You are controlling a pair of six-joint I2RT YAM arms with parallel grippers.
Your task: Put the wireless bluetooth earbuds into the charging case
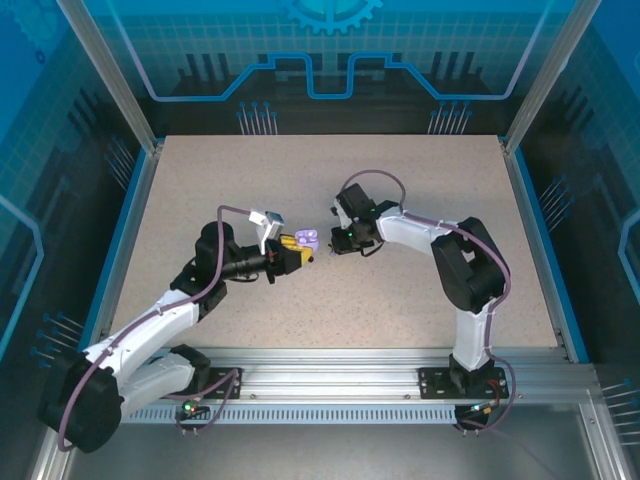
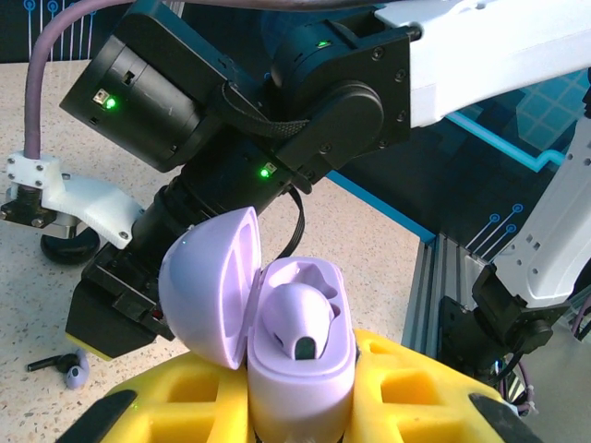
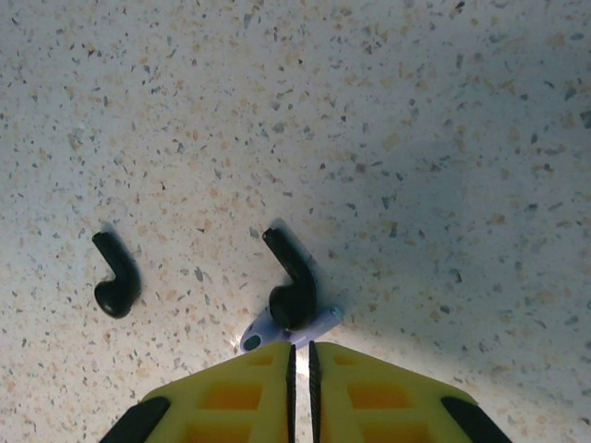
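Note:
My left gripper (image 1: pixel 296 250) is shut on an open pale lavender charging case (image 2: pixel 300 369), held upright between its yellow fingers (image 2: pixel 425 397). The lid (image 2: pixel 208 286) hangs open to the left, and one lavender earbud (image 2: pixel 297 318) sits in the case. In the top view the case (image 1: pixel 308 239) is held just left of my right gripper (image 1: pixel 337 243). The right gripper (image 3: pixel 300 355) points down at the table, its jaws almost together with nothing visible between them. Just ahead of its tips a black earbud (image 3: pixel 291 281) lies on top of a lavender earbud (image 3: pixel 263 330). A second black earbud (image 3: pixel 118 277) lies to the left.
The right arm's dark wrist and white link (image 2: pixel 277 111) loom close behind the case in the left wrist view. The speckled tabletop (image 1: pixel 400 300) is ringed by a blue rim and aluminium frame (image 1: pixel 380 365). A small black and lavender earbud pair (image 2: pixel 66 366) lies on the table below that wrist.

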